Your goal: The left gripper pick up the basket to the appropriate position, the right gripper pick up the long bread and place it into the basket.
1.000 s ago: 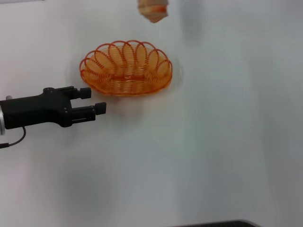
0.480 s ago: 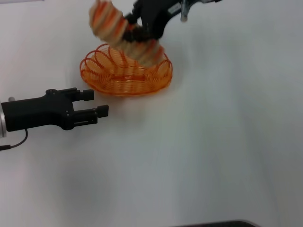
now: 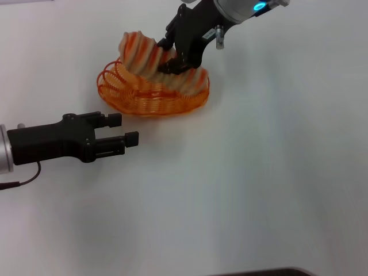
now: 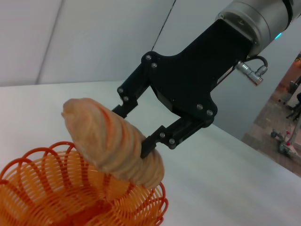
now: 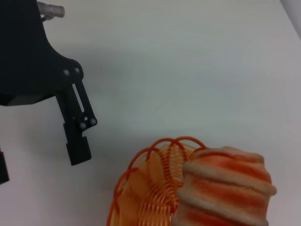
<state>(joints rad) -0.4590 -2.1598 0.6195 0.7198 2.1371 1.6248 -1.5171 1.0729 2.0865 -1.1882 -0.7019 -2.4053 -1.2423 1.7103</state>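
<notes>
Right gripper [image 3: 168, 57]: seen over the basket in the head view; its jaws are pinched on the long bread near the loaf's middle, one finger on each side (this is shown most plainly in the left wrist view, where the gripper [image 4: 135, 128] is closed on the loaf).
Long bread [image 3: 158, 63]: held tilted between those jaws; one rounded end is raised past the basket's rim, the other is lowered inside the basket; whether the low end touches the wire cannot be told.
Basket [image 3: 123, 98]: set on the white table [image 3: 259, 172], directly beneath the right gripper's jaws; just beyond the fingertips of the left gripper, not touched by them.
Left gripper [image 3: 126, 129]: held low over the table, near the basket's nearer side; its jaws are spread apart with nothing between them; the same fingers [image 5: 77, 136] are seen beside the basket rim in the right wrist view.
</notes>
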